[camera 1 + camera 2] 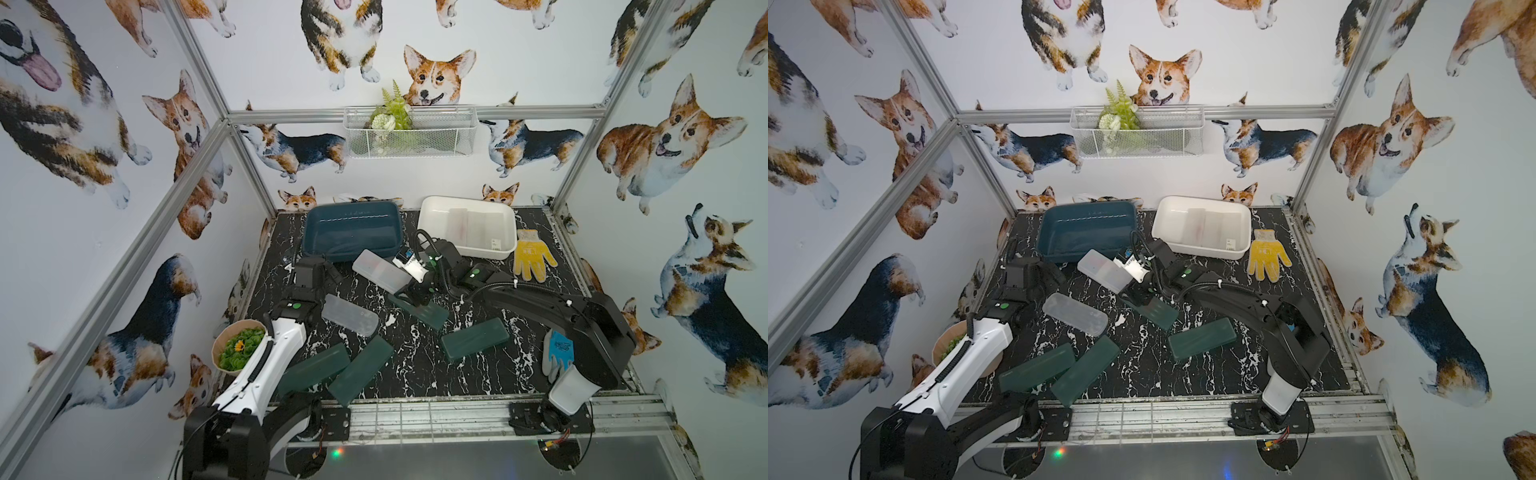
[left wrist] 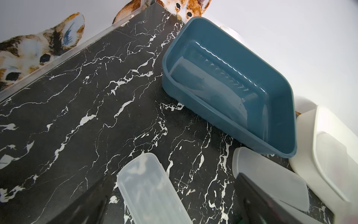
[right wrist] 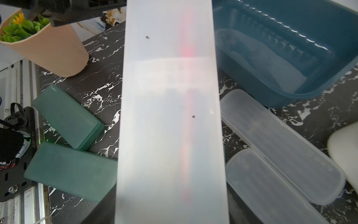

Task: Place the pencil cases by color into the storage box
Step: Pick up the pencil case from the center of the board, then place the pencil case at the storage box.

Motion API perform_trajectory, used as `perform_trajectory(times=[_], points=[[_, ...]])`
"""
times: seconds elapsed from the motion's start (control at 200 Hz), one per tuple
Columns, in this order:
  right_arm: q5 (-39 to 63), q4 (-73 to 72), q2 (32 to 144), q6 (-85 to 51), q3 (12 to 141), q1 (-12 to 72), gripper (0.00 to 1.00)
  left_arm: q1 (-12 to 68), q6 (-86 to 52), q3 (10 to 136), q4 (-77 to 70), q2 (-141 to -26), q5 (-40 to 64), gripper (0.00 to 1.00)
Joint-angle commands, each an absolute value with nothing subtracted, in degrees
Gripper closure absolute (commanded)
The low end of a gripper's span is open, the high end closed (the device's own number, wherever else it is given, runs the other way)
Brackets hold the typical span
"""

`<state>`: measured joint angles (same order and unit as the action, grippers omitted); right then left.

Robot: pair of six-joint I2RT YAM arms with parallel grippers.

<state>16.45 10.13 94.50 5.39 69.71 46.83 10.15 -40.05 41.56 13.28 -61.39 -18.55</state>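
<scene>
My right gripper point(image 1: 415, 289) is shut on a frosted white pencil case point(image 1: 380, 270), holding it above the table in front of the blue storage box point(image 1: 353, 204). In the right wrist view this case point(image 3: 170, 116) fills the middle and hides only part of the fingers. Under that gripper lies a dark green case point(image 1: 428, 311). My left gripper point(image 1: 328, 275) hangs open left of centre with nothing in it. Another frosted case point(image 2: 151, 190) lies on the table just ahead of it. Several dark green cases point(image 1: 361, 370) lie near the front. The white storage box point(image 1: 469, 200) holds frosted cases.
A yellow glove point(image 1: 532, 257) lies right of the white box. A blue-grey glove point(image 1: 559, 353) lies by the right arm's base. A pot of green plants point(image 1: 239, 347) stands at the left edge. A wire basket point(image 1: 411, 131) hangs on the back wall.
</scene>
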Motion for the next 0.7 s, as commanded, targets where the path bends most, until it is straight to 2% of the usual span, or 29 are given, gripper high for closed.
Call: perform_trajectory(times=[0.0, 0.18, 0.315, 0.516, 0.691], points=[[18.02, 6.10, 92.09, 3.43, 68.54, 44.54, 0.58, 10.20, -39.00, 40.98, 10.14, -59.61, -20.38, 0.00], [18.05, 2.74, 89.13, 0.09, 66.18, 38.72, 0.59, 10.95, -35.52, 41.33, 6.06, -57.90, -19.69, 0.00], [17.16, 0.00, 88.68, -5.56, 65.55, 32.47, 0.59, 14.75, -30.41, 42.67, 2.66, -58.79, -20.43, 0.00], [10.49, 2.22, 94.62, -12.21, 70.95, 25.32, 0.59, 23.58, -21.36, 45.67, -1.98, -63.21, -21.88, 0.00], [7.30, 7.45, 102.41, -17.62, 79.31, 21.76, 0.59, 30.24, -15.05, 47.94, -5.07, -67.93, -18.65, 0.00]])
